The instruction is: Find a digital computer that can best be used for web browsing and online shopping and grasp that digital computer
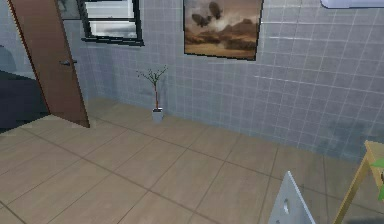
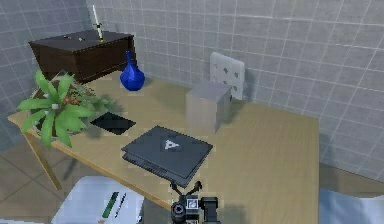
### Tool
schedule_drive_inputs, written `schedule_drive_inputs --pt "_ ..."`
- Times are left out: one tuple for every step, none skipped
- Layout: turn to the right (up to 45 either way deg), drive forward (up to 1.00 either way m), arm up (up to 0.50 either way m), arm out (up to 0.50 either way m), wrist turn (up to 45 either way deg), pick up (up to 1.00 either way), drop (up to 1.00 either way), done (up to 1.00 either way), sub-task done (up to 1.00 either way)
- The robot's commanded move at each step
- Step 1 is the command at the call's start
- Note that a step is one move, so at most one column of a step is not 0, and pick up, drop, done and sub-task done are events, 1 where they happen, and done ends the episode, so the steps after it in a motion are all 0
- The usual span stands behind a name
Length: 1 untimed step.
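A dark grey closed laptop (image 2: 167,150) lies flat on the light wooden table (image 2: 262,150), near its front edge. My gripper (image 2: 186,190) rises from the arm side view's bottom edge, with its thin fingers at the laptop's near edge. I cannot tell whether it holds anything. A thin black flat slab (image 2: 113,123) lies on the table left of the laptop.
Also on the table are a leafy green plant (image 2: 58,105), a blue vase (image 2: 131,76) and a grey box (image 2: 208,105). A white chair back (image 2: 228,72) stands behind it, and a dark cabinet (image 2: 80,52) at the far left. In the forward view: brown door (image 1: 50,55), potted twig (image 1: 156,92), painting (image 1: 222,27), tiled floor.
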Motion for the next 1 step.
schedule_drive_inputs --pt "0.0 0.00 0.00 0.00 0.0 1.00 0.00 0.00 0.00"
